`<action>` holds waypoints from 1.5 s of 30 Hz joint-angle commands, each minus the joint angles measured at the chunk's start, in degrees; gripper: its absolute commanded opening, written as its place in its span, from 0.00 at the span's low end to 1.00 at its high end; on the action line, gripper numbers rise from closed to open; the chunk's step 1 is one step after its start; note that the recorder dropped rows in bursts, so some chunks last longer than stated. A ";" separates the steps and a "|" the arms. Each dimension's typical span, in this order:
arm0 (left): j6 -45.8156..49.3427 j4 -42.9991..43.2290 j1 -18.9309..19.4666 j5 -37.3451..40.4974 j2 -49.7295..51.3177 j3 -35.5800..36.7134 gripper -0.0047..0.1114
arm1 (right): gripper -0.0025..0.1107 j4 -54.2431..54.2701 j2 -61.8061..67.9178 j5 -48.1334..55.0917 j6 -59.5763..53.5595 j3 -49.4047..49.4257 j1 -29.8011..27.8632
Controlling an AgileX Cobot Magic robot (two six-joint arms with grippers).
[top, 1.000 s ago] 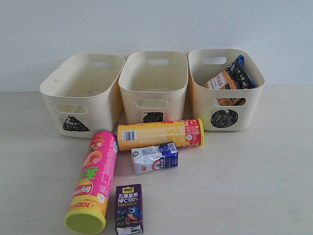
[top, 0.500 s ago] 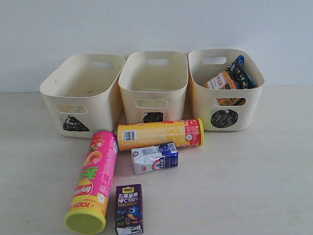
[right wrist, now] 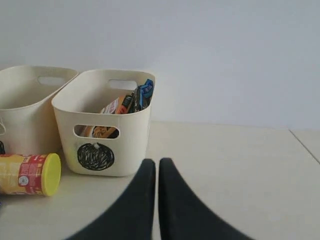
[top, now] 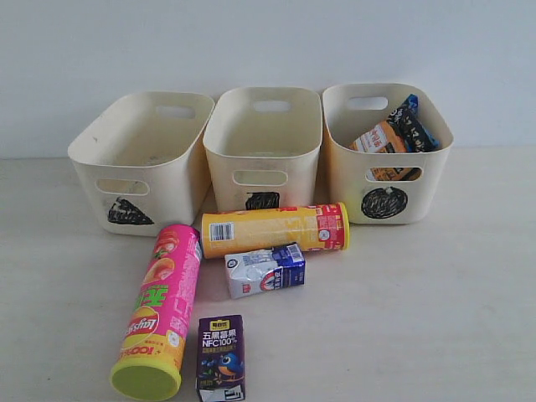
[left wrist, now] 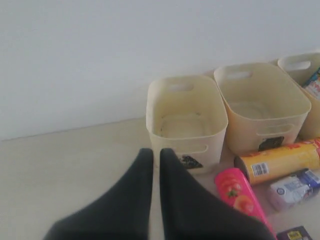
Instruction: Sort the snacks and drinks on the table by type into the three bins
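Pink tube laid flat, long axis near-to-far, green lid nearest camera. Yellow tube laid crosswise before middle bin, red end rightward. Left gripper, right gripper: jaws closed, nothing held.

The left gripper has its two dark, tapered fingers drawn together, with only a thin slit between them from base to tips. The right gripper is in the same pose, its fingers closed side by side with the tips level.
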 commanded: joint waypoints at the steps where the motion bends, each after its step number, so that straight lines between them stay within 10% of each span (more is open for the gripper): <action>1: 2.93 -3.76 -2.20 8.50 4.36 -2.65 0.08 | 0.02 0.24 -0.11 0.30 -0.23 0.72 0.01; 6: 2.83 -9.12 -4.99 21.88 12.36 -5.07 0.08 | 0.02 0.24 -0.11 0.41 2.54 0.87 0.01; 12: 3.42 -23.09 -4.99 20.09 21.84 -4.41 0.09 | 0.02 0.24 -0.11 0.41 4.36 0.87 0.01; 23: 5.79 -26.37 -4.99 8.79 37.12 -4.41 0.69 | 0.02 0.47 -0.11 1.35 5.26 0.87 0.01; 45: 5.92 -31.73 -4.99 -3.28 61.83 -4.41 0.70 | 0.02 0.47 -0.11 1.35 5.36 0.87 0.01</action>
